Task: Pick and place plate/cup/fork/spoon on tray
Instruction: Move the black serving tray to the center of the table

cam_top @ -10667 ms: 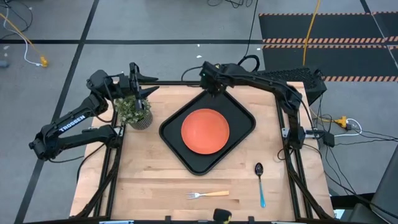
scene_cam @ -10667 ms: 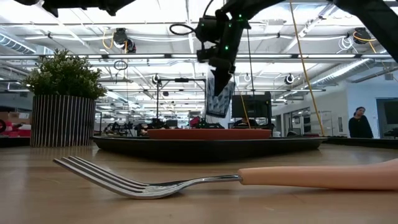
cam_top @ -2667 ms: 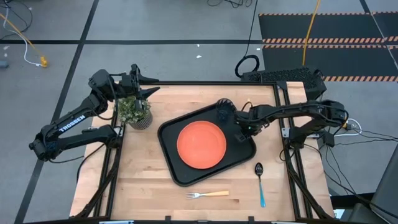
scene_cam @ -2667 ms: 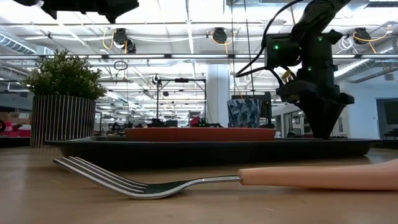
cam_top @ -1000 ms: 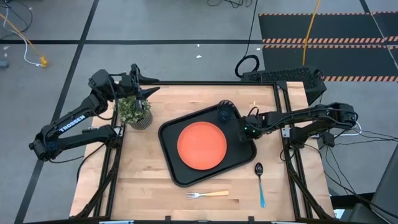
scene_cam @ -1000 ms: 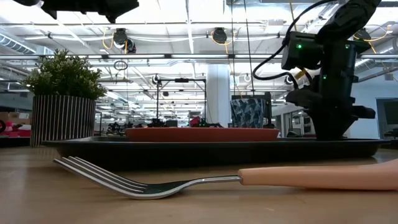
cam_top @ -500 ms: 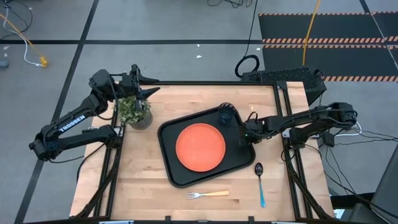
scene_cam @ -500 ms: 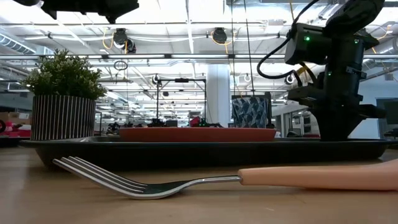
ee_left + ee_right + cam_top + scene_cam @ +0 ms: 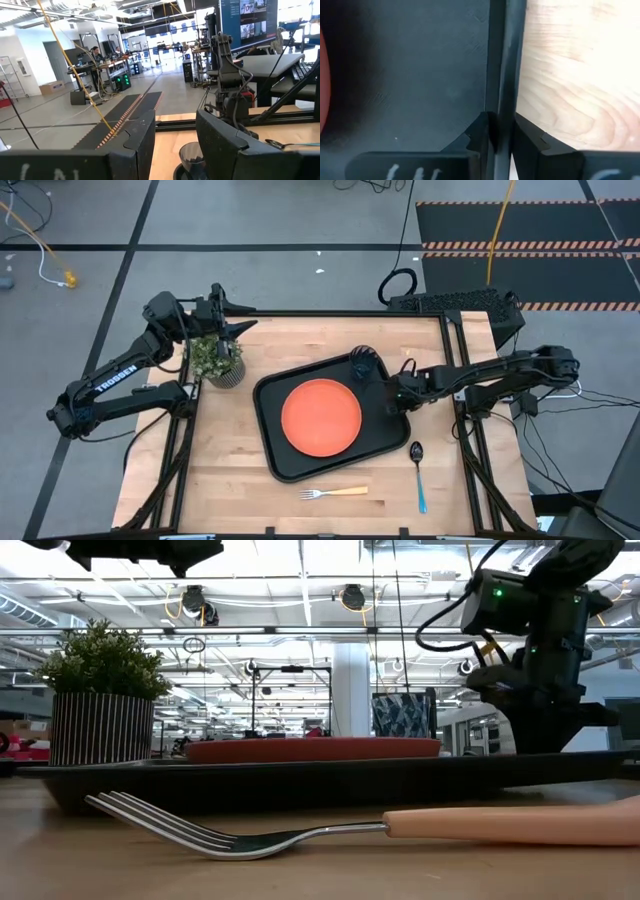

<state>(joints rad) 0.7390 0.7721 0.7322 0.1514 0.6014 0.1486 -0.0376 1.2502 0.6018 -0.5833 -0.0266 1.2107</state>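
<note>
The black tray [image 9: 276, 448] lies skewed in the middle of the table. The orange plate [image 9: 321, 418] lies on its floor and the dark cup [image 9: 362, 365] stands upright in its far corner. My right gripper [image 9: 392, 393] is shut on the tray's right rim. The fork [image 9: 333, 493] lies flat on the table near the front edge, and the blue-handled spoon [image 9: 418, 475] lies flat to its right. My left gripper [image 9: 226, 315] is open and empty, held high over the potted plant [image 9: 216, 360] at the far left. My right gripper pinches the tray's raised right rim [image 9: 503, 75], one finger inside the tray and one outside over the table. The fingers come down from above and lie across the rim. In the low view the tray [image 9: 300, 782] stands a little higher at this side than at its left.
The potted plant stands left of the tray, close to its far left corner. Bare wood lies on the near left of the table and to the right of the tray. My right arm [image 9: 480, 375] reaches in from the right edge, above the spoon.
My right gripper, now shut on the rim, has come down and gone well toward the table's right and near edges. The tray has turned slightly with it, carrying the plate, and its right side has tipped up a little in the low view.
</note>
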